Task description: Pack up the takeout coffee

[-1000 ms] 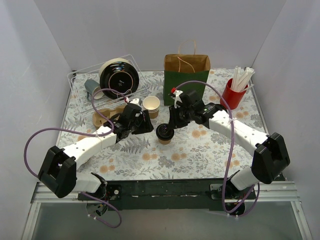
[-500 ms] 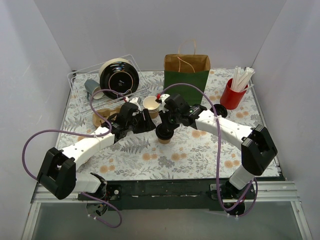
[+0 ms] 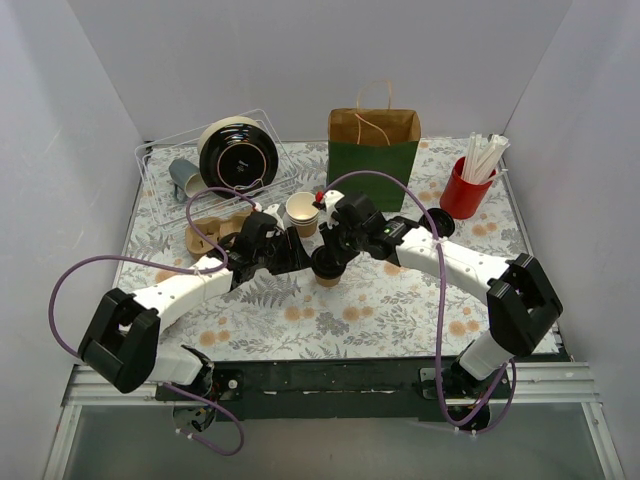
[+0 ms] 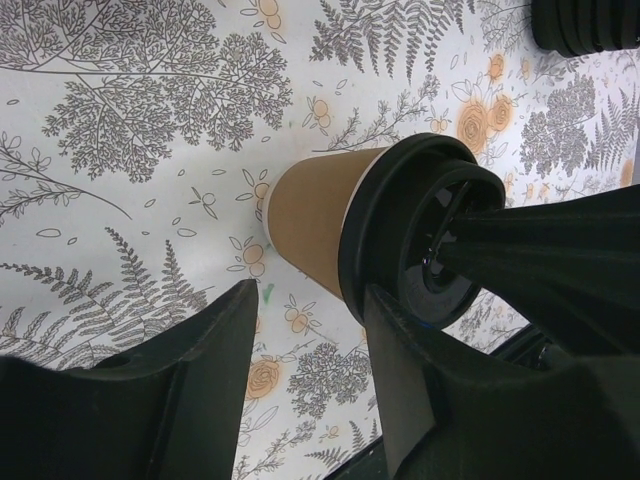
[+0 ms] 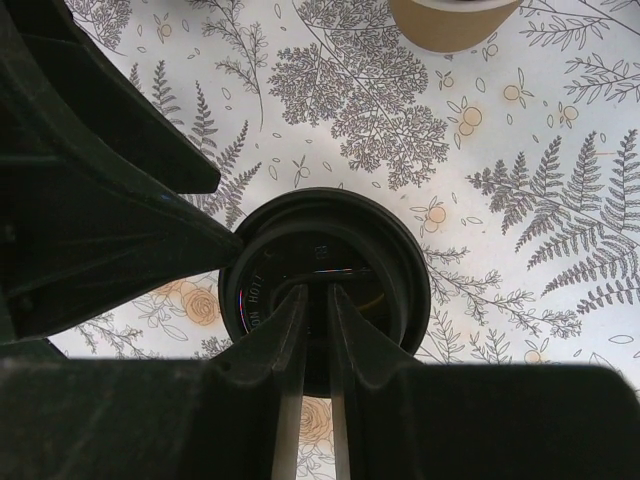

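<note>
The takeout coffee (image 3: 328,266), a tan paper cup (image 4: 315,225) with a black sip lid (image 4: 400,235), stands upright on the floral cloth mid-table. My left gripper (image 3: 297,254) comes at it from the left, open (image 4: 310,295). The cup wall sits just beyond its tips, and one finger (image 4: 400,380) overlaps the lid's rim. My right gripper (image 3: 336,246) reaches down to the lid (image 5: 325,270) at a slant from the right. Its fingers are drawn almost together, leaving only a thin slit (image 5: 318,295), and their tips rest in the lid's recessed top. Nothing sits between them.
The green-and-brown paper bag (image 3: 373,150) stands open behind the cup. A lidless tan cup (image 3: 302,210) is just behind the grippers, with a cardboard carrier (image 3: 210,232) and a clear rack (image 3: 160,190) holding a black plate to the left. A red holder of white sticks (image 3: 465,190) is at back right.
My right gripper swung left, came over the lid and narrowed. My left gripper slid right toward the cup and closed a little. The cup stayed put.
</note>
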Available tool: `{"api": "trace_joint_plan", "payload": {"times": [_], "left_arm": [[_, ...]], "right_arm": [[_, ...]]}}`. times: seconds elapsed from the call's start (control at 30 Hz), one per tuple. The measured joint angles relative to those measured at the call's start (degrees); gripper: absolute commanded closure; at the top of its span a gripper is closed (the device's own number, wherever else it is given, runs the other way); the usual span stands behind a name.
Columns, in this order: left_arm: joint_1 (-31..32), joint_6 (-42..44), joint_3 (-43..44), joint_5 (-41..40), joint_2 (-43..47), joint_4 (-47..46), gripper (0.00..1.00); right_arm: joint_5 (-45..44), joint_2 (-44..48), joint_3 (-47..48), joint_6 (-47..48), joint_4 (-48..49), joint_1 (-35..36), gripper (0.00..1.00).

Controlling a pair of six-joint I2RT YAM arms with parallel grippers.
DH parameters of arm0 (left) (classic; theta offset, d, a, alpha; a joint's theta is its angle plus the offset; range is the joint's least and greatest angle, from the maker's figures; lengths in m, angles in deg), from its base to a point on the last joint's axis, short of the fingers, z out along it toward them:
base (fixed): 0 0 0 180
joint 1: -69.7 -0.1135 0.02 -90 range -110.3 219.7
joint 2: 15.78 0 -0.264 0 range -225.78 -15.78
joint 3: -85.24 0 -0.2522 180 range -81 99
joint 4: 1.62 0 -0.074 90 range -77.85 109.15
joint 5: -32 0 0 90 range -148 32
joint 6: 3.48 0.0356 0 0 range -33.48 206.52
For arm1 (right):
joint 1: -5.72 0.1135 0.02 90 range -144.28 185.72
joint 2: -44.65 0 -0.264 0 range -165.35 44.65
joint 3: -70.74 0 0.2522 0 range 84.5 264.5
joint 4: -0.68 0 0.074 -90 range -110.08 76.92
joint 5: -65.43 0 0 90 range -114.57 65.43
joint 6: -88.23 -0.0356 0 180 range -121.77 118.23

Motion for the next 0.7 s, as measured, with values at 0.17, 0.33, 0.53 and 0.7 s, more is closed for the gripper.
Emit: {"api": "trace_joint_plan", "payload": {"times": [0.17,0.33,0.53,0.7], "left_arm": [[-0.1,-0.9,-0.2,-0.2,-0.5,-1.1,0.61],[-0.1,-2.7,-1.5,-0.4,-0.6,-3.1,0.65],[-0.1,-5.0,-3.1,-0.3,-0.5,-6.0,0.58],[-0.2,-5.9,-3.8,-2.2,1.4,-4.1,0.49]], "right_arm": [[0.7,0.3,-1.2,0.5,1.9,-0.2,0.79],[1.7,0.3,-2.2,0.5,3.8,-0.3,0.79],[2.4,0.6,-3.3,0.5,5.9,-0.6,0.8],[3.3,0.7,-3.8,0.6,6.8,-1.0,0.8]]}}
